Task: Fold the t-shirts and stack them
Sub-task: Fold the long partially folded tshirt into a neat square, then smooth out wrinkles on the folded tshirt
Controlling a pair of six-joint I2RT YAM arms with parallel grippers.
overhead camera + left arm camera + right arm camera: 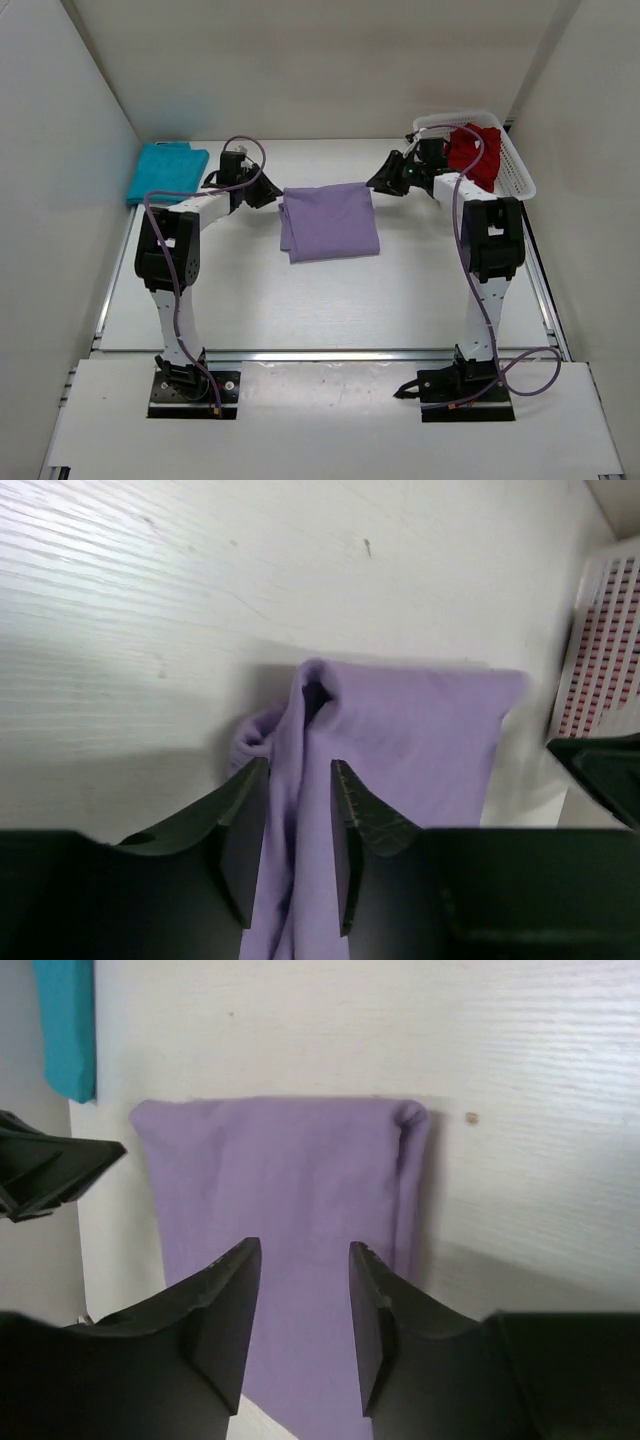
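Top external view: three t-shirts and two grippers on the table (300,300), listed from left to right.

The teal t-shirt (165,170) is seen folded at the far left corner. The left gripper (266,192) is placed at the left rear corner of the lavender t-shirt (328,222), which lies folded flat mid-table. In the left wrist view its jaws are parted, and a bunched fold of the cloth runs between them. The right gripper (380,182) is placed at the right rear corner of the same shirt. In the right wrist view its jaws are parted and the cloth is seen through the gap. The red t-shirt (475,155) is seen crumpled in the white basket (517,168) at the far right.
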